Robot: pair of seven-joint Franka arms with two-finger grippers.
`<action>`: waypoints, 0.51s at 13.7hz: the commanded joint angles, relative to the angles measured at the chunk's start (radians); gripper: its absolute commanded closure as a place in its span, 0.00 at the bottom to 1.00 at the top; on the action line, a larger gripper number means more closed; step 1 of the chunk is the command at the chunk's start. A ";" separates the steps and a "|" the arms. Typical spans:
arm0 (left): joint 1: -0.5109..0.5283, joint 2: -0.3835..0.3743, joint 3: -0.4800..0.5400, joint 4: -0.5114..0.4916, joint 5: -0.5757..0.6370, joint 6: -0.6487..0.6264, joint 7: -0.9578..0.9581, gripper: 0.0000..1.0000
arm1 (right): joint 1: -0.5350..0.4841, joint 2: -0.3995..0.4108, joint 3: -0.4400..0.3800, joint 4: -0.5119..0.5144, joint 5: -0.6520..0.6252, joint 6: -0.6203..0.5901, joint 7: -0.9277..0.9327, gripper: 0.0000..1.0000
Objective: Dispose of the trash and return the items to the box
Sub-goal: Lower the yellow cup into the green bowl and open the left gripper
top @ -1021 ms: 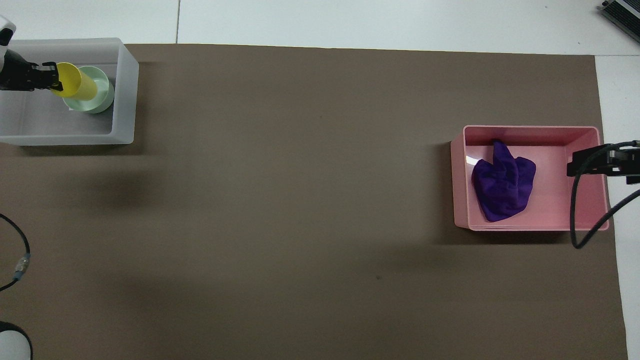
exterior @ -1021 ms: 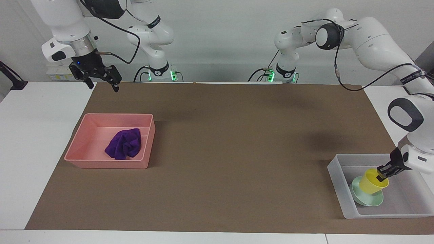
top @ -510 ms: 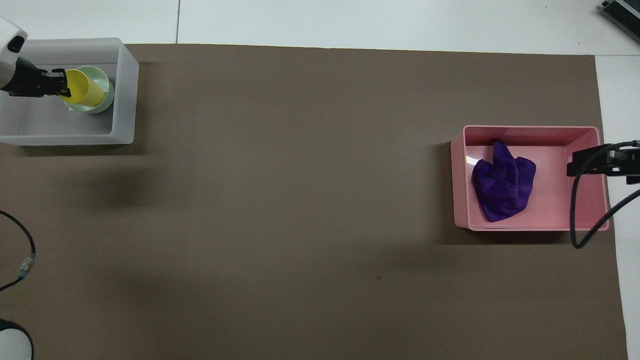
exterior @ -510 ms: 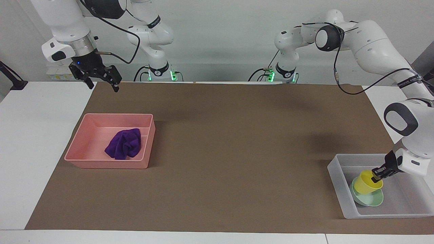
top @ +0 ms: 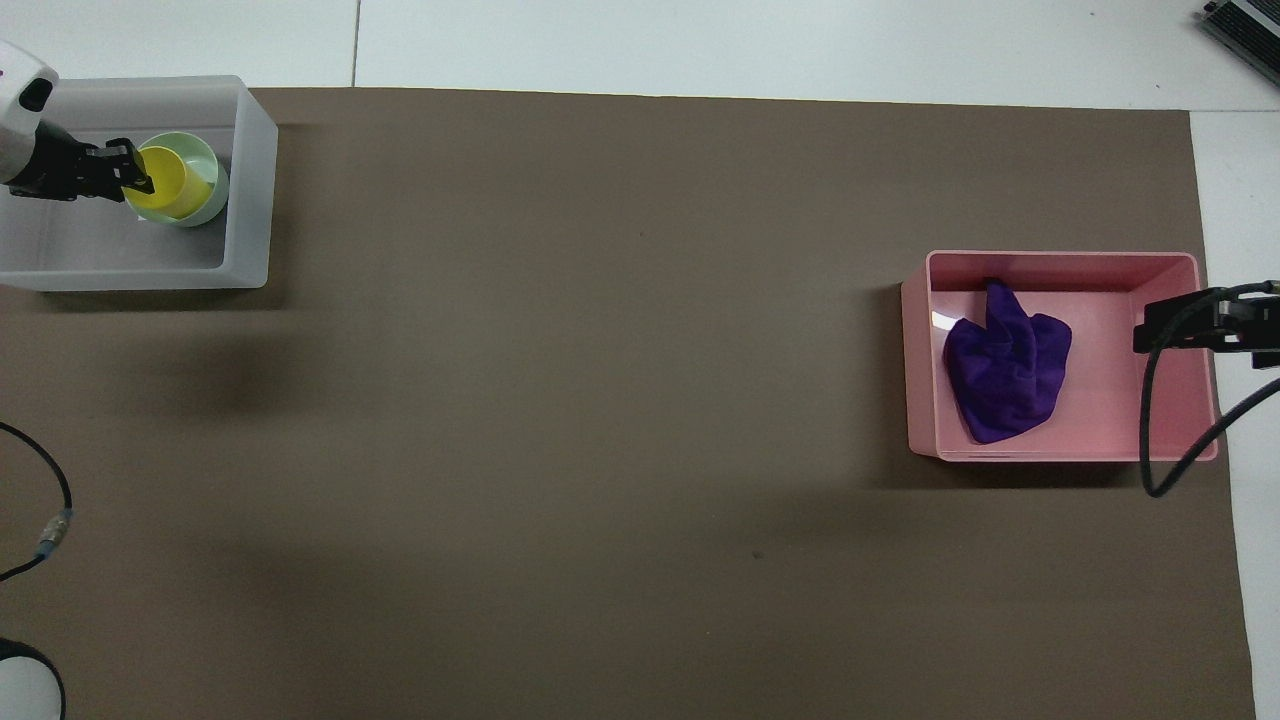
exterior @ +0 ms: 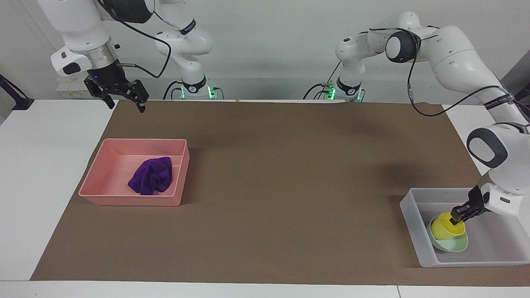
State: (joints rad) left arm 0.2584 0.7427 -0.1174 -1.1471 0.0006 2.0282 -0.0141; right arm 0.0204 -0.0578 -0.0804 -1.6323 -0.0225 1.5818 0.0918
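The yellow cup (exterior: 444, 229) sits in the mint-green bowl (exterior: 453, 246) inside the translucent box (exterior: 410, 215) at the left arm's end of the table. My left gripper (exterior: 456, 218) is opening on the cup's rim, low inside the box. In the overhead view the left gripper (top: 135, 175) is opening at the cup (top: 172, 183) over the bowl (top: 205, 160) in the box (top: 250, 200). The purple cloth (exterior: 151, 176) lies in the pink tray (exterior: 107, 165). My right gripper (exterior: 124, 99) is open and empty, high over the mat's edge by the tray.
A brown mat (exterior: 290, 174) covers most of the table between the tray and the box. In the overhead view the cloth (top: 1005, 370) lies in the pink tray (top: 1100, 400), and the right gripper (top: 1150, 335) and its cable overlap the tray's end.
My left gripper has lowered the yellow cup from a tilt above the bowl down into the bowl. The right arm has not moved.
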 commanded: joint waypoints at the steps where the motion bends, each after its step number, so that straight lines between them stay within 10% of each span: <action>1: 0.001 -0.042 -0.002 -0.017 -0.002 0.003 0.019 0.00 | -0.005 -0.020 0.002 -0.024 0.010 0.003 -0.017 0.00; 7: -0.065 -0.332 -0.002 -0.286 -0.004 0.023 0.186 0.00 | -0.005 -0.020 0.002 -0.024 0.010 0.003 -0.018 0.00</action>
State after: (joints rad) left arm 0.2309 0.5789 -0.1291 -1.2286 0.0006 2.0277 0.1410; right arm 0.0204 -0.0578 -0.0804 -1.6325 -0.0225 1.5818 0.0918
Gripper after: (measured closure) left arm 0.000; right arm 0.000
